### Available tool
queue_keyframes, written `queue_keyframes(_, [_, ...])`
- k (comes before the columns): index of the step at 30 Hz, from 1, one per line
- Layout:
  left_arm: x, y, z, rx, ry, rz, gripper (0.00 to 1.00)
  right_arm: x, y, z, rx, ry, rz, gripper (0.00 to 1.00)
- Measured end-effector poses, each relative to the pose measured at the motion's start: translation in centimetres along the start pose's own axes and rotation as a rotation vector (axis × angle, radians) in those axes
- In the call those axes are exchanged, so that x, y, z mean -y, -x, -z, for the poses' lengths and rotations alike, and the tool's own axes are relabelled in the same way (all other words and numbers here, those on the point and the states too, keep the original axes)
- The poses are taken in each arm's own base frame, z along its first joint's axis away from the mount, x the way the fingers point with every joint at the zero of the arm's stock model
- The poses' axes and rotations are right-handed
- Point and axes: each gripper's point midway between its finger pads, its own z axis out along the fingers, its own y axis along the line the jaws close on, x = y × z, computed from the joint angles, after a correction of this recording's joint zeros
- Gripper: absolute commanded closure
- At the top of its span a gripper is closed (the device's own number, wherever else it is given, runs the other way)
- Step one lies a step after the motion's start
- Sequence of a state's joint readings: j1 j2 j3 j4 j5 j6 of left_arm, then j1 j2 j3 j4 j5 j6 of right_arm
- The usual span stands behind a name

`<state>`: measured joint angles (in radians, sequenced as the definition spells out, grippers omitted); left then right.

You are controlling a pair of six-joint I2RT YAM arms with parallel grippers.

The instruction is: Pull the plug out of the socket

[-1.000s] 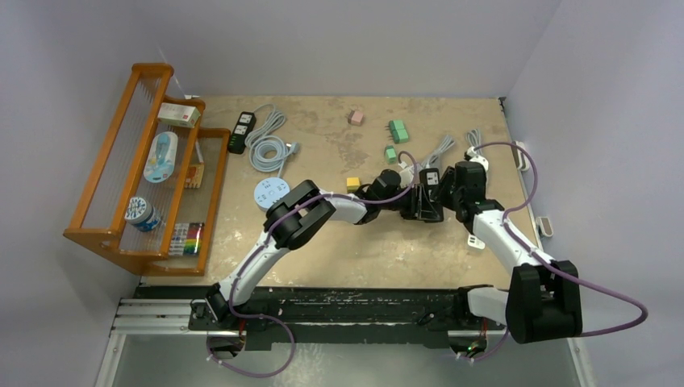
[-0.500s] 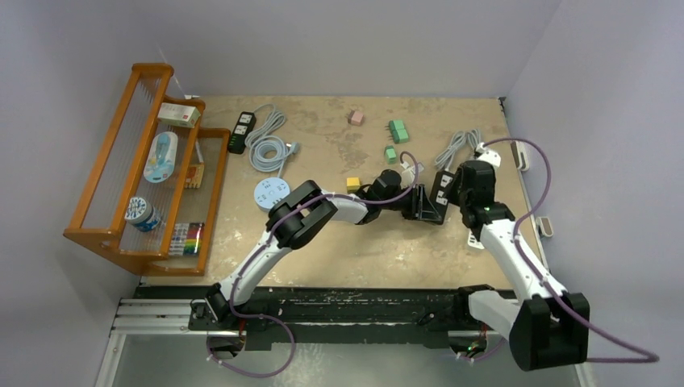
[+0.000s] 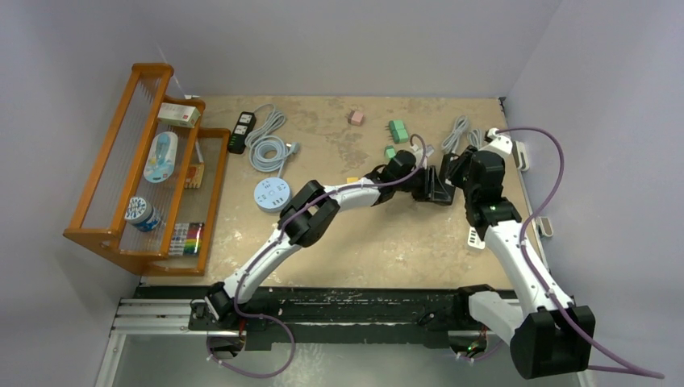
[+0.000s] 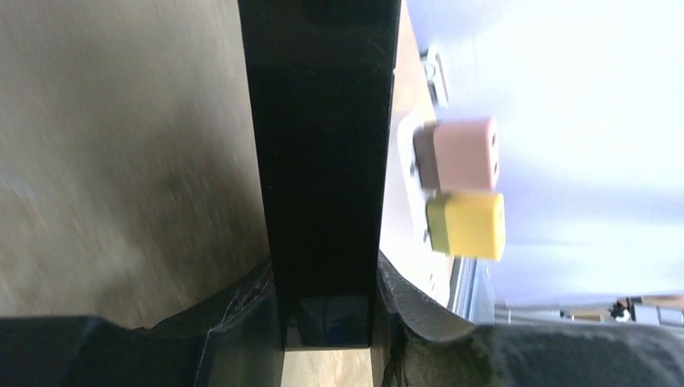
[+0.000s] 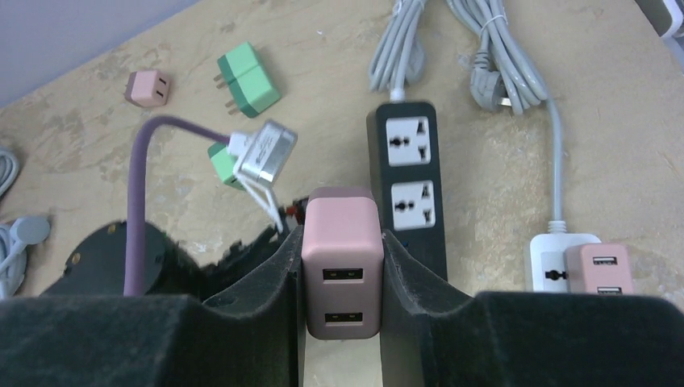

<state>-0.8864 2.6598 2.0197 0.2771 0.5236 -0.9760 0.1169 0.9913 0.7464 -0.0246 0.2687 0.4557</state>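
Note:
My right gripper point(image 5: 342, 278) is shut on a pink USB plug point(image 5: 340, 234), held upright between the fingers. Its prongs are hidden. The black power strip point(image 5: 407, 173) lies just behind and to the right of it, with two empty sockets showing. My left gripper point(image 4: 323, 302) is shut on that black strip point(image 4: 323, 145) and grips its top and bottom faces. In the top view the two grippers meet at the far right of the table, the left gripper point(image 3: 421, 179) on the strip point(image 3: 442, 185) and the right gripper point(image 3: 458, 171) beside it.
A white strip point(image 5: 550, 260) carries another pink plug point(image 5: 601, 270), and grey cables point(image 5: 484, 48) lie behind. Green plugs point(image 3: 398, 131) and a small pink plug point(image 3: 356, 117) lie at the far middle. A wooden rack point(image 3: 105, 173), a second black strip point(image 3: 240, 131) and a round socket point(image 3: 272, 193) are on the left.
Both grippers have moved toward the far right. The black strip has shifted with the left gripper, and the right arm has risen with the pink plug in its fingers.

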Motion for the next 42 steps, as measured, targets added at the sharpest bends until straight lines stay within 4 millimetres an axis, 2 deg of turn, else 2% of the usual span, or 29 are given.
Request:
queue_keyframes(2, [-0.4,1.7,-1.0,0.019,-0.004,-0.001,0.99,-0.2,-0.2,-0.4,-0.007,0.003,0.001,1.00])
queue_keyframes(5, [-1.3,4.3,-1.7,0.062,-0.012,0.000,0.68,-0.4,-0.5,-0.7,-0.021,0.014,0.004,1.00])
queue_keyframes(6, [-1.6,5.0,-1.6,0.074,-0.012,-0.001,0.56,-0.5,-0.5,-0.7,-0.020,0.018,0.006,1.00])
queue_keyframes(8, [-2.4,6.1,-1.2,0.096,-0.001,0.001,0.39,-0.6,-0.3,-0.7,-0.011,0.026,0.004,1.00])
queue_keyframes(12, [-2.2,7.3,0.5,0.143,0.040,-0.033,0.30,-0.6,-0.2,-0.7,-0.010,0.025,0.004,1.00])
queue_keyframes(16, [-2.0,6.3,2.3,0.169,0.129,-0.090,0.26,-0.8,0.2,-0.5,0.006,0.030,-0.006,1.00])
queue_keyframes(22, [-0.5,0.6,5.8,0.140,0.203,-0.153,0.24,-1.4,3.0,0.1,0.118,0.053,-0.039,1.00])
queue_keyframes(26, [-0.1,-1.0,8.4,0.110,0.281,-0.195,0.22,-2.0,4.1,-0.4,0.164,0.071,-0.053,1.00])
queue_keyframes(29, [1.2,0.4,11.3,0.142,0.334,-0.235,0.21,-2.5,3.7,-1.7,0.158,0.082,-0.052,1.00])
queue_keyframes(32, [3.6,3.2,15.0,0.213,0.351,-0.267,0.20,-2.9,2.0,-3.4,0.109,0.090,-0.038,1.00])
queue_keyframes(34, [4.6,5.9,18.8,0.297,0.374,-0.266,0.20,-3.5,0.6,-4.5,0.072,0.106,-0.021,1.00])
queue_keyframes(36, [4.4,9.2,23.6,0.418,0.415,-0.229,0.19,-4.6,-0.5,-5.4,0.036,0.140,-0.003,1.00])
queue_keyframes(37, [3.6,10.9,26.4,0.491,0.441,-0.194,0.19,-5.1,-0.9,-5.8,0.021,0.157,0.004,1.00])
queue_keyframes(39, [0.7,13.6,32.3,0.638,0.532,-0.104,0.18,-7.0,-1.3,-7.2,-0.015,0.212,0.018,1.00])
queue_keyframes(41, [-3.2,14.7,37.3,0.756,0.651,-0.010,0.18,-9.7,-1.3,-9.2,-0.054,0.279,0.034,1.00])
queue_keyframes(42, [-5.7,14.2,39.4,0.798,0.725,0.049,0.18,-11.2,-1.3,-10.4,-0.072,0.316,0.044,1.00])
